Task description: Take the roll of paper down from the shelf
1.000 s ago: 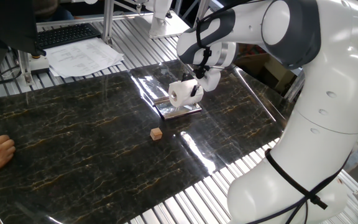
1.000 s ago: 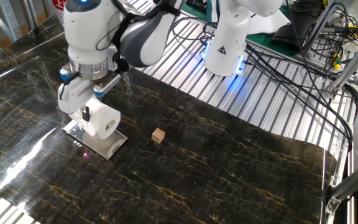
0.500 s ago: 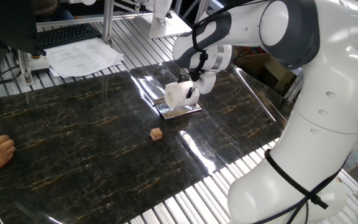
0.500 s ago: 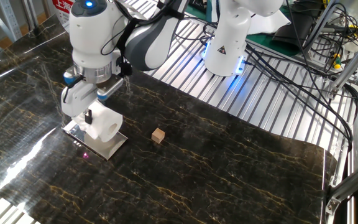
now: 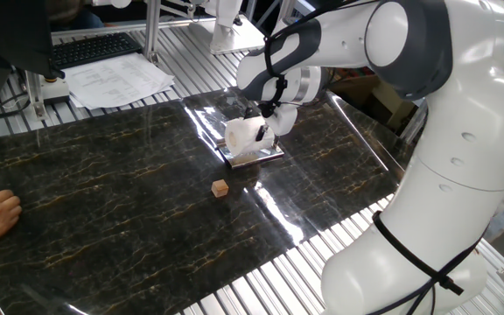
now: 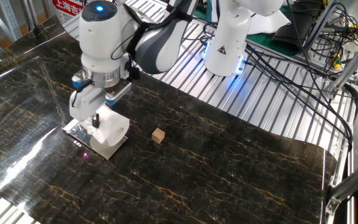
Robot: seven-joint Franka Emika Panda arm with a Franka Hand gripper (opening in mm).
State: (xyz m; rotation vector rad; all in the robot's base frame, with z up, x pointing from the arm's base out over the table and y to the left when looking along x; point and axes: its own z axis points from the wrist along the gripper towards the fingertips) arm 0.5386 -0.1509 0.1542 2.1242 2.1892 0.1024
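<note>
Above the shelf (image 5: 254, 156) (image 6: 98, 144) your pincer (image 5: 259, 133) (image 6: 98, 122) is clenching the roll of paper (image 5: 243, 133) (image 6: 111, 127); a small wooden cube (image 5: 221, 187) (image 6: 158, 135) is sitting nearby on the counter (image 5: 103, 201) (image 6: 216, 168).

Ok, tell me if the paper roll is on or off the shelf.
Cannot tell for certain. The roll of paper sits over the shelf, gripper on it; contact underneath is hidden.
</note>
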